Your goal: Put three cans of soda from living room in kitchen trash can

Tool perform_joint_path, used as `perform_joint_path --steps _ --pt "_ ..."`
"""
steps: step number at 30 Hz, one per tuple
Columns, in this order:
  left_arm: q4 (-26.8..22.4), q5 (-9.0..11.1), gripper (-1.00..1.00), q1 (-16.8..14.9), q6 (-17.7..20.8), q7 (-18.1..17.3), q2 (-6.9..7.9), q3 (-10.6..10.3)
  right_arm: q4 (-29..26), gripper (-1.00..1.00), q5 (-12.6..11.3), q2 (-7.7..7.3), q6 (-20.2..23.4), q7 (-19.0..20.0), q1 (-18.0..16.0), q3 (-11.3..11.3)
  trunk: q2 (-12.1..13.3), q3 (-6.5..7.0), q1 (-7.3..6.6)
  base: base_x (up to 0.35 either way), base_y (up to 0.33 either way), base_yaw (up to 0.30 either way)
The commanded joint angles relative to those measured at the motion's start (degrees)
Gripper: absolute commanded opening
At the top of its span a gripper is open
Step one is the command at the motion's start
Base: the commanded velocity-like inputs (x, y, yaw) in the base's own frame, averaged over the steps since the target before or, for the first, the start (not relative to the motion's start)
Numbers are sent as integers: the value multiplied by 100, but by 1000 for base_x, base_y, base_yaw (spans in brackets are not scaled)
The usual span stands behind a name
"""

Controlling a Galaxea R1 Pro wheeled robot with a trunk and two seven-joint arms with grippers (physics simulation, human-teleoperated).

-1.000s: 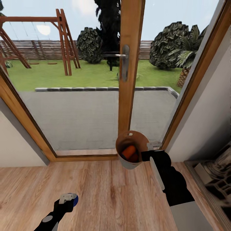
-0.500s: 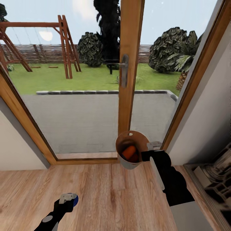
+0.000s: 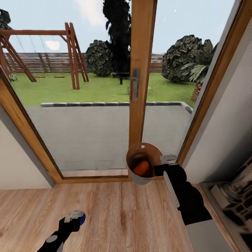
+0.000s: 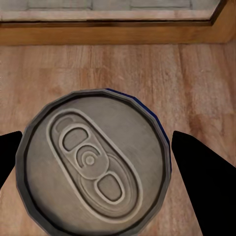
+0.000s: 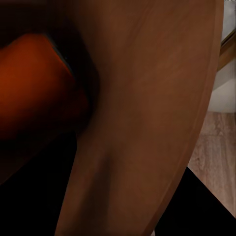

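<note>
From the head camera we face a wood-framed glass door point(image 3: 141, 70) with a lawn and a swing frame point(image 3: 71, 52) beyond it, and a plank floor point(image 3: 119, 213) underfoot. Our right gripper point(image 3: 164, 164) is clamped on the rim of the bin point(image 3: 134, 175), holding it up off the floor in front of the door frame, and an orange can point(image 3: 141, 168) lies tilted inside. Low on the left, our left gripper point(image 3: 76, 217) is closed around the blue can point(image 3: 82, 219). In the left wrist camera we look straight down on the blue can's point(image 4: 93, 164) grey top, a dark finger point(image 4: 204, 172) at each side, above the floorboards. In the right wrist camera, the bin's brown inner wall point(image 5: 147, 113) sits close up, with the orange can point(image 5: 34, 83) deep in shadow.
</note>
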Motion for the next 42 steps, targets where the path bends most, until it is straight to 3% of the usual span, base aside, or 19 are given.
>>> perform_joint_path --steps 1,22,27,33,34,37,40,41,42 --pt "1 0 -100 1 0 -5 0 1 -3 -100 -21 1 -3 13 -1 0 42 29 -23 0 0 0" --pt "1 0 -100 2 0 -5 0 1 2 -100 -21 5 -3 16 0 3 884 602 -484 0 0 0" --pt "-20 1 -100 -2 -9 -22 0 1 28 -100 -18 2 -7 12 1 2 884 634 -484 0 0 0" --pt "-587 20 -100 2 15 -929 0 64 367 -100 8 1 -24 3 1 0 884 641 -484 0 0 0" --pt "-853 34 -100 2 82 -1392 8 89 632 -100 14 -4 -35 -4 1 0 884 642 -484 0 0 0" --pt "-1097 40 -100 2 496 -1861 19 99 1067 -100 26 -7 -48 -8 1 0 884 642 -484 0 0 0" --pt "-1358 42 -100 2 1085 -2662 23 126 1448 -100 39 -7 -89 -9 1 0 884 642 -484 0 0 0" --pt "-1500 39 -100 2 1349 -3146 24 175 1609 -100 43 -4 -146 -9 1 0 884 642 -484 0 0 0" --pt "-1572 38 -100 2 1473 -3388 25 212 1698 -100 44 -5 -195 -9 1 0 884 642 -484 0 0 0"
